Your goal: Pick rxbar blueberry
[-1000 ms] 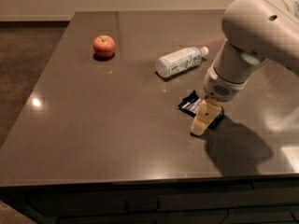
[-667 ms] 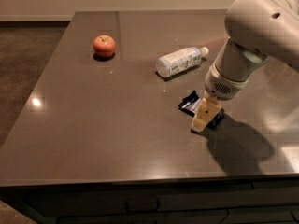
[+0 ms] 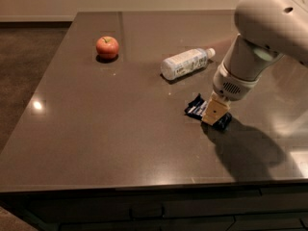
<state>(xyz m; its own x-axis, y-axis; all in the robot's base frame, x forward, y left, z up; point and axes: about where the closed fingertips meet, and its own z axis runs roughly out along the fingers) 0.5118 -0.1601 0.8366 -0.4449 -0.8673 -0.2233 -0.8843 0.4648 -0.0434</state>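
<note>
The rxbar blueberry (image 3: 196, 108) is a small dark blue bar lying flat on the dark table (image 3: 120, 129), right of the middle. My gripper (image 3: 214, 112) hangs from the white arm (image 3: 260, 47) and reaches straight down onto the bar. It covers the bar's middle, so only the bar's two ends show on either side of it. The bar rests on the table surface.
A clear plastic bottle with a white label (image 3: 185, 63) lies on its side just behind the bar. A red apple (image 3: 107, 47) stands at the far left. The table's front edge runs well below the bar.
The arm and gripper have shifted slightly to the right. The bar, bottle and apple have stayed in place.
</note>
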